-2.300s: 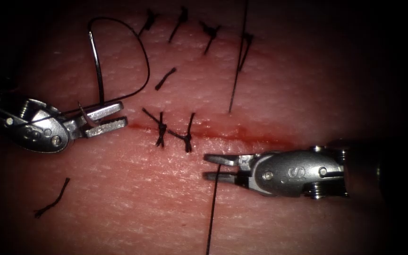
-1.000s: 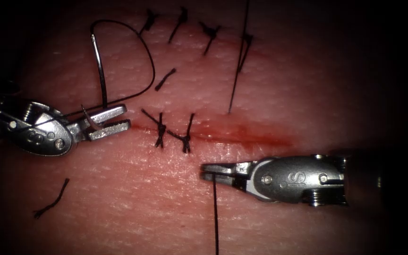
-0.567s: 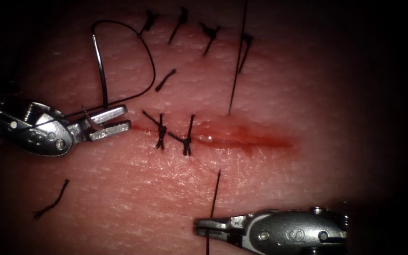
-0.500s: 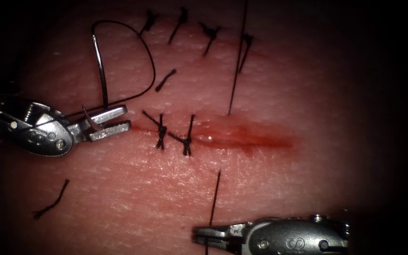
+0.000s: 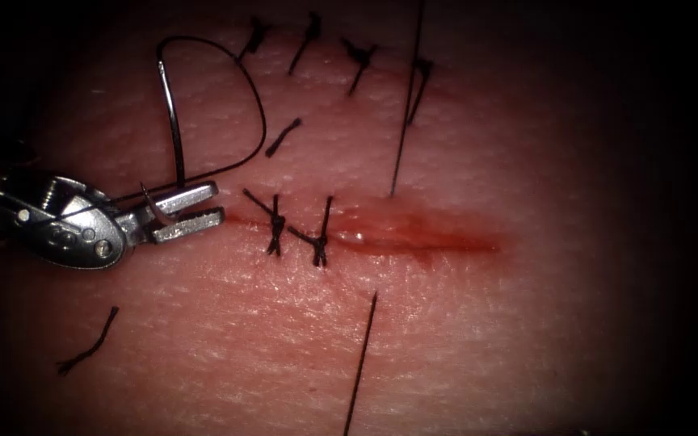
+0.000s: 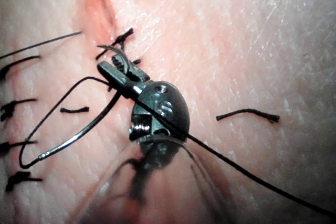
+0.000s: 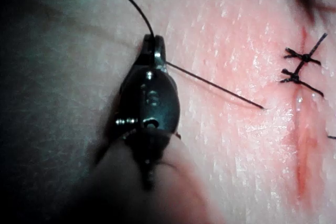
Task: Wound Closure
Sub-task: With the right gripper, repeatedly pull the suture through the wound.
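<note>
Steel jaws of the left tool [image 5: 190, 211] clamp the curved needle [image 5: 170, 121] close to its pointed tip, at the left end of the cut [image 5: 414, 241]; the thin, bright wire of the needle arcs up and away over the pale, pebbled tissue [image 5: 478, 323], free of its surface. From its blunt end glossy black thread [image 5: 244, 89] sweeps round in a wide loop and back across the tool's rounded, riveted wrist. In the left wrist view the same tool [image 6: 116, 71] grips the needle [image 6: 79, 135] near its tip. In the right wrist view the right tool [image 7: 153, 45], dark and smooth-bodied, has its jaws pinched together on a taut strand of thread [image 7: 215, 86] that runs straight to the tissue beside the cut. In the endoscope view two knotted stitches [image 5: 296, 230] cross the left part of the cut; to their right the slit lies unclosed, wet with red fluid [image 5: 438, 242]. Short cut ends of thread [image 5: 89, 343] lie loose on the tissue
</note>
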{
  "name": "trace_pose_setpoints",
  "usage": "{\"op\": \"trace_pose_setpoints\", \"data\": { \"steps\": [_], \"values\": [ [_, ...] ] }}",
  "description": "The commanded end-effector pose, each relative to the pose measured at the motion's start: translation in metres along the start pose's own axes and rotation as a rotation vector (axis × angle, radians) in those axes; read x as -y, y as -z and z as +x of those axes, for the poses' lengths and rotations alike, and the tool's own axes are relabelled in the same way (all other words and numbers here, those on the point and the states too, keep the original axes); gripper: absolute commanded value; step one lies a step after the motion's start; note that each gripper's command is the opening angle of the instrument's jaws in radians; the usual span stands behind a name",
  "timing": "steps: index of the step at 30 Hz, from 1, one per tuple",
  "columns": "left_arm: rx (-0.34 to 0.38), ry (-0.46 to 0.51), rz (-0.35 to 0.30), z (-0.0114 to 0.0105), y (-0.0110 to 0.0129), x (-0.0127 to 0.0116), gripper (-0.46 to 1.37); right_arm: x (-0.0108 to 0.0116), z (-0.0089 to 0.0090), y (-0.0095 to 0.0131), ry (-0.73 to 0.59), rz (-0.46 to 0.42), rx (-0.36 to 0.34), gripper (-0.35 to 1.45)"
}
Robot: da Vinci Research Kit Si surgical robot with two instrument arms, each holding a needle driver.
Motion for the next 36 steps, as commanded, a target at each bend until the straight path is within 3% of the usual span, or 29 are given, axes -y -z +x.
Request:
{"op": "trace_pose_setpoints", "data": {
  "steps": [1, 7, 14, 17, 18, 21, 27, 36],
  "values": [
    [0.0, 0.0, -0.006, 0.0, 0.0, 0.0, -0.35, 0.0004, 0.0001, 0.0, 0.003, 0.005, 0.002, -0.35],
    [0.0, 0.0, -0.005, 0.0, 0.0, 0.0, -0.35, 0.0026, 0.0011, -0.0003, 0.0, 0.024, 0.002, -0.35],
    [0.0, -0.001, -0.005, 0.0, 0.0001, 0.0, -0.35, 0.003, 0.0016, -0.0005, 0.0, 0.018, -0.005, -0.35],
    [0.0, -0.001, -0.005, 0.0, 0.0001, 0.0, -0.35, 0.0021, 0.0015, 0.0, -0.013, -0.022, -0.012, 0.55],
    [0.0, -0.001, -0.006, 0.0, 0.0001, 0.0, -0.35, 0.0015, 0.0016, 0.0005, -0.013, -0.033, -0.018, 0.98],
    [-0.001, -0.001, -0.006, 0.0, 0.0001, 0.0, -0.35, 0.0003, 0.0018, 0.002, -0.011, -0.093, -0.032, 1.33],
    [-0.001, -0.001, -0.006, -0.0001, 0.0001, -0.0001, -0.35, -0.0013, 0.0019, 0.0061, -0.005, -0.137, -0.035, 1.38],
    [-0.001, -0.001, -0.005, -0.0001, 0.0, -0.0001, -0.35, -0.0023, -0.0001, 0.0118, -0.02, -0.169, -0.026, 1.37]
  ]
}}
